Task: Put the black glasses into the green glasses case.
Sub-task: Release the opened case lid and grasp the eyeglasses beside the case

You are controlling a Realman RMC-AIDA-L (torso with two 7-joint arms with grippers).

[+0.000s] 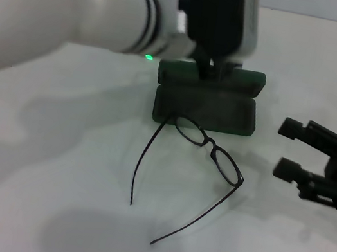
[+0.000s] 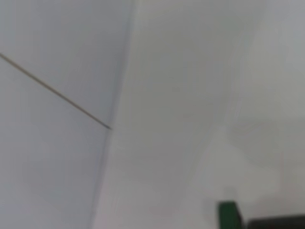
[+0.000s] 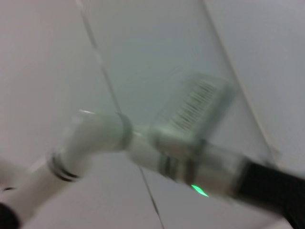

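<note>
The green glasses case lies open at the table's middle back, its lid standing upright behind the dark-lined base. The black glasses lie unfolded on the table just in front of the case, one lens touching its front edge, temple arms stretching toward me. My left gripper reaches across from the left and sits at the lid's top edge. A green corner of the case shows in the left wrist view. My right gripper is open and empty, well above the table to the right of the glasses.
The white table runs to a tiled wall behind the case. My left forearm spans the upper left of the head view and also shows in the right wrist view.
</note>
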